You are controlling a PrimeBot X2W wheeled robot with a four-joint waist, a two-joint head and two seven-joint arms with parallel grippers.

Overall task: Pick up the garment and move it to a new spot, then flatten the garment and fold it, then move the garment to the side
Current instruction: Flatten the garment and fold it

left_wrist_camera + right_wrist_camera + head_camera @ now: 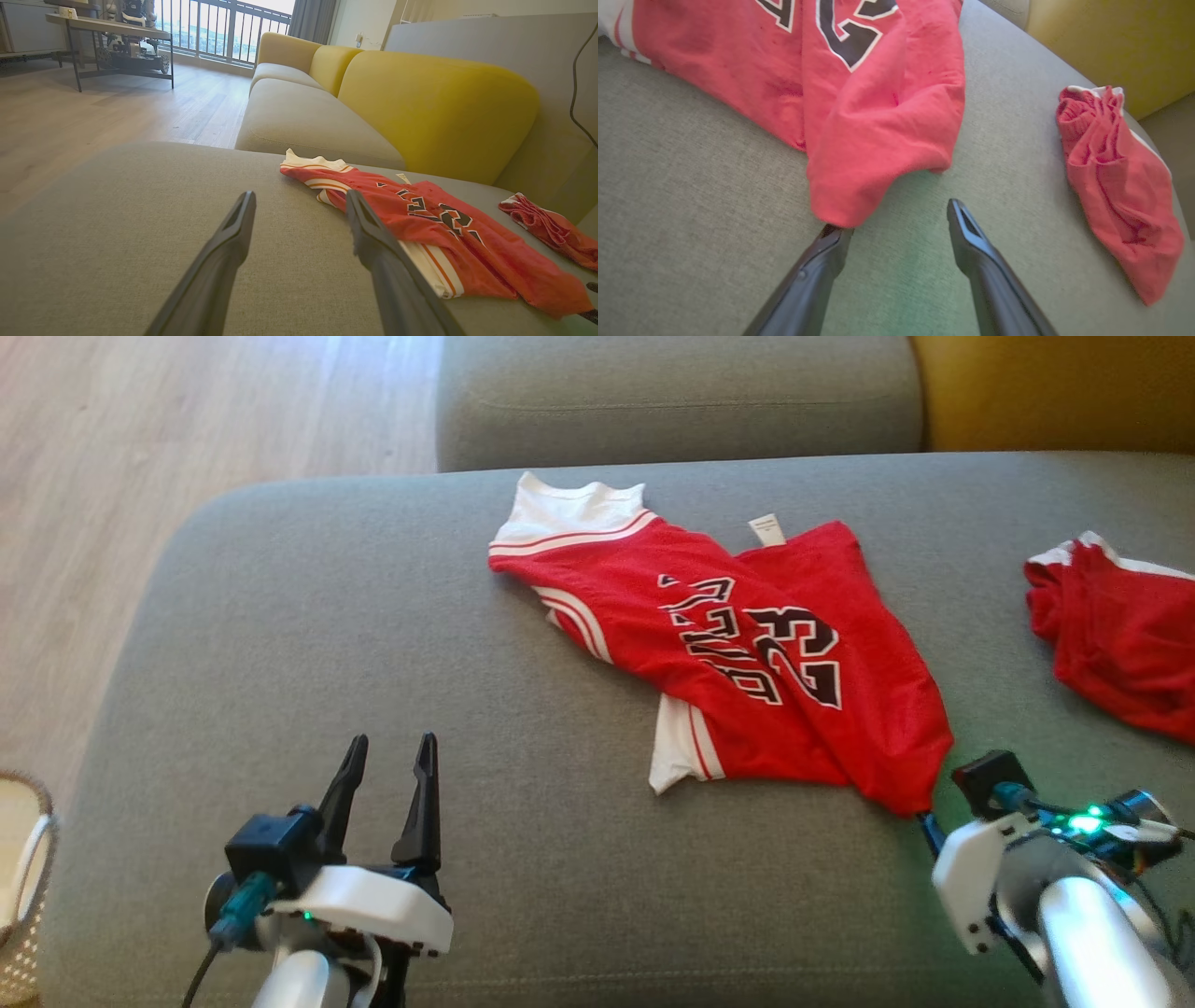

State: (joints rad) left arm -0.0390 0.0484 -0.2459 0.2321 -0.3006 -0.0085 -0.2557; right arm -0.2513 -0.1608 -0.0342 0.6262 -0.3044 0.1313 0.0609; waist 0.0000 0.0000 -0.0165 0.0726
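Observation:
The garment (728, 644) is a red jersey with white trim and black lettering, lying crumpled and partly doubled over on the grey sofa seat (373, 616). My left gripper (392, 742) hovers open over bare cushion to the garment's left, a gap away from it (444, 224). My right gripper (895, 217) stands open at the garment's near right corner (859, 93). That corner drapes over the tip of one finger (822, 252); the other finger is clear of the cloth. In the head view the right gripper (934, 821) sits just below that corner.
A second red cloth (1120, 635) lies bunched at the seat's right edge (1115, 177). The yellow backrest (434, 107) rises behind. A woven basket (23, 877) stands on the wooden floor at the left. Another grey seat (672, 401) lies beyond.

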